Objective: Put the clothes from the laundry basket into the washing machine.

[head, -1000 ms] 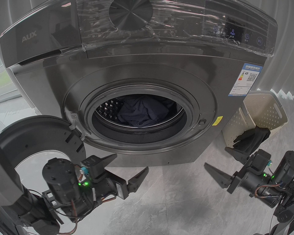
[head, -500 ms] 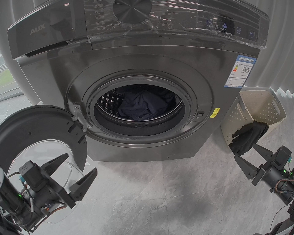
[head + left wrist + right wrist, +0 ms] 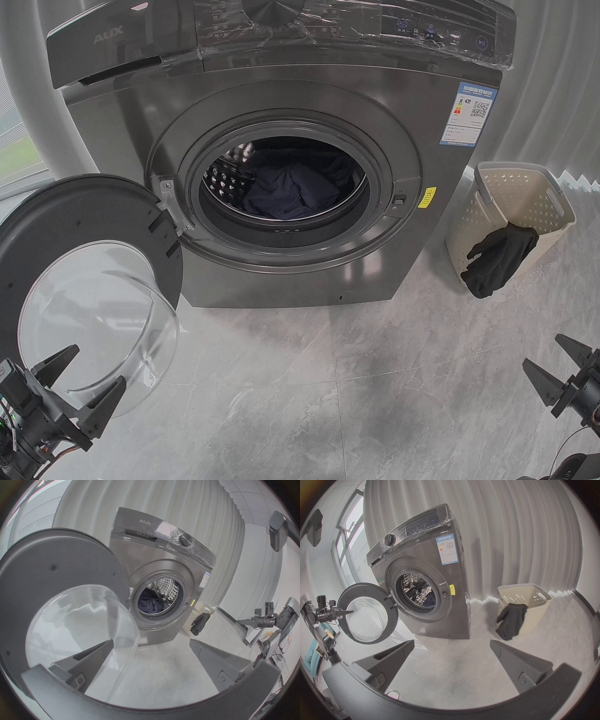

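Crumpled dark clothes lie in the steel washing machine drum. A black garment drapes over the perforated cream basket at right. Left gripper and right gripper gape wide, empty. The right wrist view shows the machine's flat side panel.

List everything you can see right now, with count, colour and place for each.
washing machine: one, grey, on the floor in front of the curtain
door: one, dark grey with a clear glass bowl, open at the drum opening's left
clothes in the drum: one heap, count unclear, dark blue, inside the machine
laundry basket: one, cream, on the floor right of the machine
black garment: one, draped over the basket's front rim, hanging outside
floor: grey marbled tiles
curtain: pale, behind the machine
left end effector: black, open, near the door
right end effector: black, open, short of the basket
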You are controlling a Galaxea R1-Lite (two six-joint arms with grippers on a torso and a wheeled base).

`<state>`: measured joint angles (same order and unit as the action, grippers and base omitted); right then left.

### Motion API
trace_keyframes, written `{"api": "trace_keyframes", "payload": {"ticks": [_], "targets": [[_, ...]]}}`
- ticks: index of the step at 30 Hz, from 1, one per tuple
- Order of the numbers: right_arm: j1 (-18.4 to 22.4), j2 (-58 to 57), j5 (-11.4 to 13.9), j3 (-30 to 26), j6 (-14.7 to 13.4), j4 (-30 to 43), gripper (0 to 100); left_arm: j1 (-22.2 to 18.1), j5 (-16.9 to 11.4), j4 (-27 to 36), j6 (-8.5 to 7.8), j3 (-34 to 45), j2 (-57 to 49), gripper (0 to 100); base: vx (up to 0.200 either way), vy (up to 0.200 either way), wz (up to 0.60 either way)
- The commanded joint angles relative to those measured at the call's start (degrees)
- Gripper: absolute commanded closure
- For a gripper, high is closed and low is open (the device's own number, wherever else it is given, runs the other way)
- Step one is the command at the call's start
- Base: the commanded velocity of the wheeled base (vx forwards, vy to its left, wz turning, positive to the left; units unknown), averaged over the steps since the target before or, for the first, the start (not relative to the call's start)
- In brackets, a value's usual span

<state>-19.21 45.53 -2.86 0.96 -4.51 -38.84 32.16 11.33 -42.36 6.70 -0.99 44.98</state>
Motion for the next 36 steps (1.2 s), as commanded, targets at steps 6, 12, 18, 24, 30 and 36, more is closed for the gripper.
{"api": "trace_keyframes", "payload": {"ticks": [6,12,18,24,30,36], "targets": [[7.61,-24.44,0.49,0.79,0.03,15.64,0,-12.12,-4.38,16.17,0.15,0.99,-23.89,0,0.000,0.000,0.00],[11.92,-37.53,0.58,0.09,0.03,28.73,0,-20.47,-10.09,34.72,0.24,0.99,-40.24,0,0.000,-0.033,0.00],[13.41,-40.35,-1.62,-0.96,-2.61,34.88,0,-22.58,-8.51,35.77,1.56,0.99,-39.80,0,0.000,-0.200,0.00],[14.99,-40.70,-7.42,-0.96,0.38,35.32,0,-33.21,-11.15,38.58,0.24,0.99,-44.10,0,0.000,-0.067,0.00],[19.48,-45.18,0.05,-0.96,2.49,37.96,0,-31.98,-9.66,39.90,-3.45,0.99,-44.98,0,0.000,0.000,0.00],[19.39,-45.18,0.93,-0.96,4.16,38.66,0,-31.90,-9.48,42.71,-6.00,0.99,-44.98,0,0.000,0.000,0.00]]}}
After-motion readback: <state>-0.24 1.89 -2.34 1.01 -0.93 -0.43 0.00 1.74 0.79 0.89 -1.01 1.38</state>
